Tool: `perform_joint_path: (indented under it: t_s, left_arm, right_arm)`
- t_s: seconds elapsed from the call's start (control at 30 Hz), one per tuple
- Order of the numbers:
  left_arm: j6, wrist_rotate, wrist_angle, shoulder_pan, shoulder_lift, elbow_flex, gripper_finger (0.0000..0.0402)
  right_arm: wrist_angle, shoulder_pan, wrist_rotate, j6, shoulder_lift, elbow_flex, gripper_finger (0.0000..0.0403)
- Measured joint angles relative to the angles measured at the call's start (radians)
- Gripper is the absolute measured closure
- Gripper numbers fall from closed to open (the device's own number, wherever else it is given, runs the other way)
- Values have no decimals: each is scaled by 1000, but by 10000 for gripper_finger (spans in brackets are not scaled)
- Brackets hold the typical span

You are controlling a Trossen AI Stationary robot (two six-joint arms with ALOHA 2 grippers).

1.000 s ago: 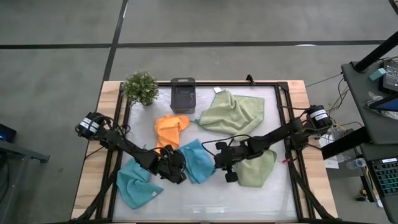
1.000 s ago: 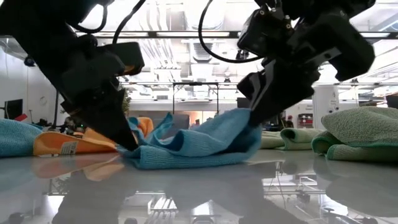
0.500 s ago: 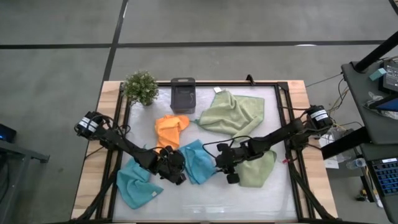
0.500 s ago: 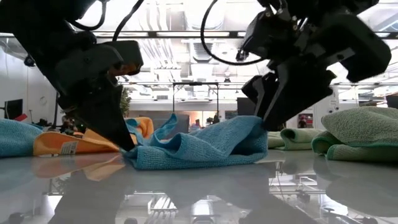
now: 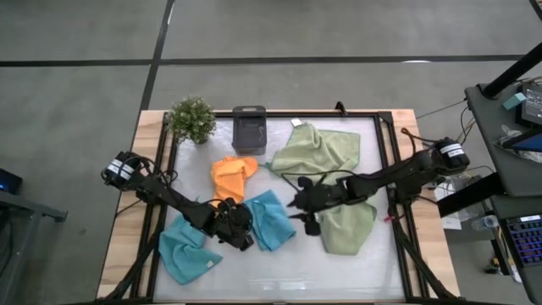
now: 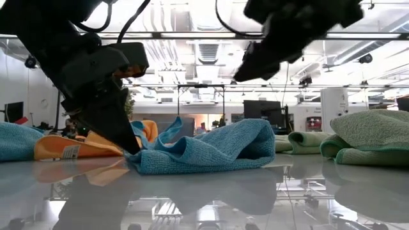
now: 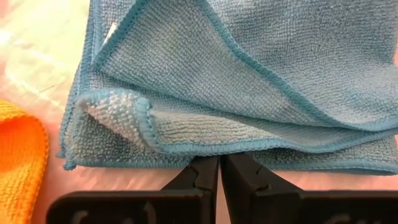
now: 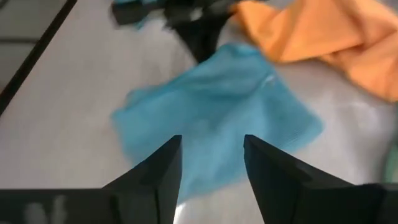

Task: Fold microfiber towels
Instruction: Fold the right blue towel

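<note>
A light blue microfiber towel [image 5: 269,219] lies folded over on the table's middle; its rounded fold [image 6: 246,144] rests on the table. My left gripper [image 5: 246,235] sits shut at the towel's left edge [image 7: 186,158]. My right gripper [image 8: 211,155] hangs open above the towel's right end, touching nothing. A second light blue towel [image 5: 182,250] lies at the near left, an orange one [image 5: 233,176] just beyond the left gripper. One sage green towel [image 5: 318,152] lies at the far right and another [image 5: 347,227] under the right arm. My left gripper has its shut fingertips [image 7: 211,168] on the folded towel's edge [image 7: 186,158], near the middle of that side. The fingers slant down from the table's left. Whether they pinch the layers or only press them down cannot be told. The towel lies on the table, slack.
A small potted plant [image 5: 192,119] and a dark grey box [image 5: 249,127] stand at the far edge. A black frame [image 5: 389,169] borders the white table top. Bare table shows along the near edge [image 5: 279,275].
My right gripper has opened and let go of the blue towel's right end, then risen and moved toward the far side. The released end has settled into a rounded fold on the table. The towel's left edge has stayed put.
</note>
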Motion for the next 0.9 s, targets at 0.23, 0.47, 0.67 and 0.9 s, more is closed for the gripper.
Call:
perform_joint_path:
  t_s: [0.23, 0.47, 0.67, 0.9]
  left_arm:
    - [30, -2, 1, 0, -1, -2, 398]
    - [51, -2, 1, 0, -1, -2, 398]
    - [68, -2, 1, 0, -23, -2, 398]
    - [95, -29, 2, 4, -50, -5, 398]
  right_arm:
    - [239, -79, -33, 188, 133, 0, 252]
    - [394, -117, -87, 254, 245, 0, 215]
    - [442, -116, -90, 224, 297, 13, 197]
    - [439, -117, -87, 202, 414, 116, 197]
